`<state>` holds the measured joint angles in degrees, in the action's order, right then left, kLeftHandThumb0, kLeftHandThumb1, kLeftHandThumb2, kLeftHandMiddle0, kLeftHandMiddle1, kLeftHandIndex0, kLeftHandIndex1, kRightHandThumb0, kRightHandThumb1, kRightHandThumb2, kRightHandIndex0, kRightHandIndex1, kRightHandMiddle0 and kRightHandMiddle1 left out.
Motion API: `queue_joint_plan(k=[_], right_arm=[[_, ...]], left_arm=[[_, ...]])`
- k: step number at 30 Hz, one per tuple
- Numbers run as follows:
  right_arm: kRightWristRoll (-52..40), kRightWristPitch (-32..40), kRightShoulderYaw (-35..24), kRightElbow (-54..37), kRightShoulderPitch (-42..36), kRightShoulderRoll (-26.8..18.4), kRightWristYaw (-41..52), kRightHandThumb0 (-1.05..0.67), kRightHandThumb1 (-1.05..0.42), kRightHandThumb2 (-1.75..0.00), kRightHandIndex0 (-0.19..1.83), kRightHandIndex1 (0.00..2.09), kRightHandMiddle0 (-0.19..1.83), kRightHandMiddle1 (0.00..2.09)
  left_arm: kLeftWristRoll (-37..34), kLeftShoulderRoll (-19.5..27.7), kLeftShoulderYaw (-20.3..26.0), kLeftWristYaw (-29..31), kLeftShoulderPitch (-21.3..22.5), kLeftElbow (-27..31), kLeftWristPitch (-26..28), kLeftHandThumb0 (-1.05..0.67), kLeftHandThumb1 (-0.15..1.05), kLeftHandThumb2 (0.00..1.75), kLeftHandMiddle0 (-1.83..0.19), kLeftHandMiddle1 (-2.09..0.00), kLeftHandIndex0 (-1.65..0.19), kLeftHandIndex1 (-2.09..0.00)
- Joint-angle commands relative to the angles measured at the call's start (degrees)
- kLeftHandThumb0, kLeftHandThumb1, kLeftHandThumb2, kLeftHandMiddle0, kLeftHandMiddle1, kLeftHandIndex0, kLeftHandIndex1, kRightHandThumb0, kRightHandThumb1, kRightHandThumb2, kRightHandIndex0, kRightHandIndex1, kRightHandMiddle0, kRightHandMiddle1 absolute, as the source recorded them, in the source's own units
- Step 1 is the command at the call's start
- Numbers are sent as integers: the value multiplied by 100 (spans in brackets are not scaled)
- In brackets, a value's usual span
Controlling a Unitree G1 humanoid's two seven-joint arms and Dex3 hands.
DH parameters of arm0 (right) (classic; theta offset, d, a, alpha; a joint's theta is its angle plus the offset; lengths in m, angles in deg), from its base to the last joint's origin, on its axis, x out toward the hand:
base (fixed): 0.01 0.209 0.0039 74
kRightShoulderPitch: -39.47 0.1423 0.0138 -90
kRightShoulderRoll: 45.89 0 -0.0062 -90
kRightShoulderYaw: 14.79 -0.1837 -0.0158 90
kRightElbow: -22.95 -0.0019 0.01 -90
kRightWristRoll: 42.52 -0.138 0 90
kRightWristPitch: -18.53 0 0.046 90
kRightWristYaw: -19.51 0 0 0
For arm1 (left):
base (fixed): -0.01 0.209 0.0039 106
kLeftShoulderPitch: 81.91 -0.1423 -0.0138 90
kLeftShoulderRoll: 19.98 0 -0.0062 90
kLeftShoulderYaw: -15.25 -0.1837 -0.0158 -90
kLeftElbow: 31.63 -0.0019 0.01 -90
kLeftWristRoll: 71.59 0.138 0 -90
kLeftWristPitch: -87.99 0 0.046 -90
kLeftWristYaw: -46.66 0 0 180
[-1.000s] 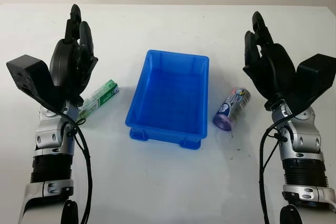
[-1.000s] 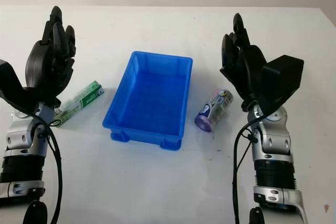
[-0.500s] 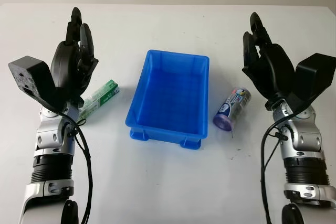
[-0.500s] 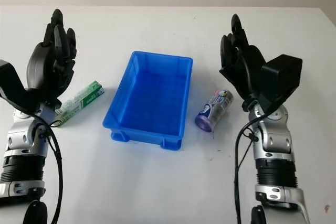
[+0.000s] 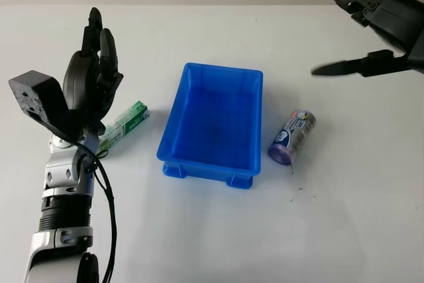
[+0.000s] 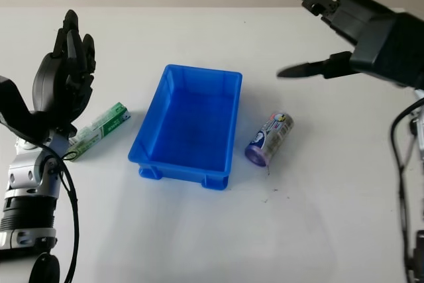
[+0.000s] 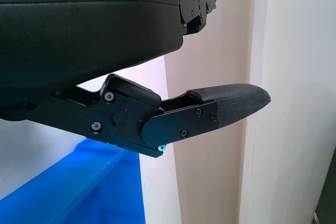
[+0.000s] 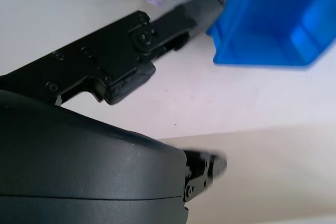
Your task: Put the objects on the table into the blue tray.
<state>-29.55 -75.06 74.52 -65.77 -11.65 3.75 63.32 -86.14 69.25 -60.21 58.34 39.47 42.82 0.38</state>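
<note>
The right hand [image 6: 331,38] hangs open at 2 o'clock, above the purple can [image 6: 269,138]; the left hand [image 5: 89,84] is open at 9 o'clock beside the blue tray [image 5: 215,124].

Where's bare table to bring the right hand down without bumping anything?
Free: the white table to the right of the purple can, and the near strip in front of the blue tray. Tight: the gap between can and tray. The right hand hovers open above; the left hand crowds the green box.
</note>
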Motion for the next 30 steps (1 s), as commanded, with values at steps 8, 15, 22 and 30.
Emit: queue_joint_plan(k=[8,15,22,30], right_arm=[[665,-1396,395,-1,-571,-570,350,-55,-70,-6,52,5,55,5],[973,-1552,507,-108,-905,-548,394,-47,-73,-6,43,2,46,3],[1195,-1748,717,121,-999,-327,134,-45,-78,-7,43,4,42,4],[1281,-2788,878,987,-1036,162,-849,-40,-80,-6,44,5,42,5]], left_arm=[[63,92,-105,94,171,18,74,-79,105,69,19,0,19,0],[44,61,-76,-3,114,142,164,-79,105,69,19,0,19,0],[86,105,-83,73,64,117,42,-80,105,68,19,0,19,0],[44,72,-90,77,57,157,233,-80,105,68,19,0,19,0]])
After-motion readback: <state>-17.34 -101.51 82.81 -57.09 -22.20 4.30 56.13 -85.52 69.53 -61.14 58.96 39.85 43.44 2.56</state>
